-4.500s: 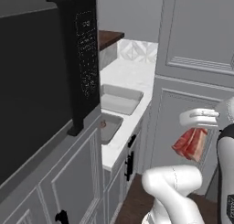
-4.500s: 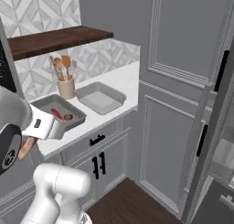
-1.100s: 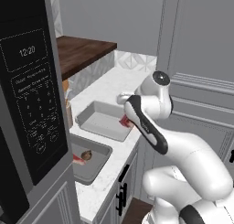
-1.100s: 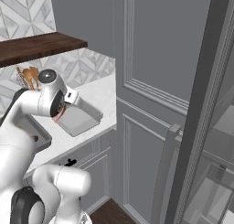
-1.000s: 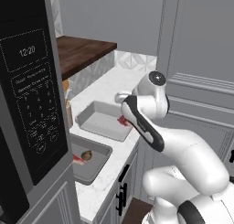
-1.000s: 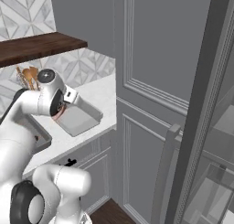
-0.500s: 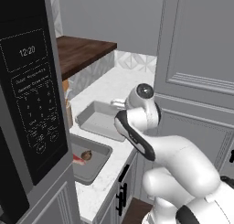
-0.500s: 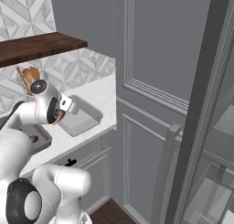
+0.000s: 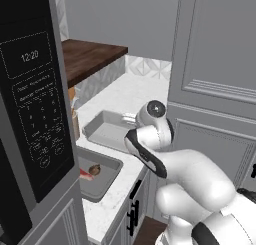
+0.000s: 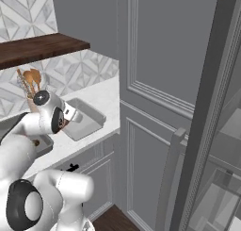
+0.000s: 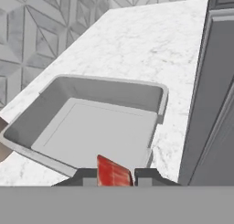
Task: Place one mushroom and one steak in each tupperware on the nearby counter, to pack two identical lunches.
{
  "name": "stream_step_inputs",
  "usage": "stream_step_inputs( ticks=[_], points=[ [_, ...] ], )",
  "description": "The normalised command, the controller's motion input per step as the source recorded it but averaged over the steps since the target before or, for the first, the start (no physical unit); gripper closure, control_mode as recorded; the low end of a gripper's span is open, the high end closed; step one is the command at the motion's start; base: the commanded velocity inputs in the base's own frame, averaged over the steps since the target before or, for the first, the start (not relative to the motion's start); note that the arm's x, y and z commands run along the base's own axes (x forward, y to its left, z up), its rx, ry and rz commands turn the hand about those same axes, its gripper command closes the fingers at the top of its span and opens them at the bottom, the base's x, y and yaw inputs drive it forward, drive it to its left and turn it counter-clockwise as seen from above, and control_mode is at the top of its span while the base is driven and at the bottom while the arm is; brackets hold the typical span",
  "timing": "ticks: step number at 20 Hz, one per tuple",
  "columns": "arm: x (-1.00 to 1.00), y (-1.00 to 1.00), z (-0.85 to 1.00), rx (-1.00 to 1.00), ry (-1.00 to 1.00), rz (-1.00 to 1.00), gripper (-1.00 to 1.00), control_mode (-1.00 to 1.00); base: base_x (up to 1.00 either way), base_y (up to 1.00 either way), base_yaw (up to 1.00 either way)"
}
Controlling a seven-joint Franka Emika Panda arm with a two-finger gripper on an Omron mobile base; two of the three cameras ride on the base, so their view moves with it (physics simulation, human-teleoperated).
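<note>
"What is the robot holding?"

"A steak. The end effector is pinched tight on it, and the red meat sticks up between the two tips."

"Where is it now?"

"Right at the near rim of the far tray on the white tabletop. That tray has nothing in it. The near tray has a mushroom and a bit of red meat inside."

"Will the steak be hard to carry?"

"I think it is soft and floppy, and maybe a little slippery. It looks light. A grip by one edge lets the rest hang down, so it could swing or slide out. I would hold it low over the tray before letting go."
</note>
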Motion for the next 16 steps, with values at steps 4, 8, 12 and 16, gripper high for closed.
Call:
stream_step_inputs(
  ticks=[4,8,12,16],
  points=[
    [0.87,0.07,0.14,0.01,0.0,-0.07,1.0,-1.0,0.0,0.0,0.0],
    [0.64,0.11,0.01,0.02,0.03,-0.04,1.0,-1.0,0.0,0.0,0.0],
    [0.2,0.34,-0.31,0.0,0.07,-0.04,1.0,-1.0,0.0,0.0,0.0],
    [0.01,0.35,-0.57,0.0,0.01,-0.04,1.0,-1.0,0.0,0.0,0.0]
  ],
)
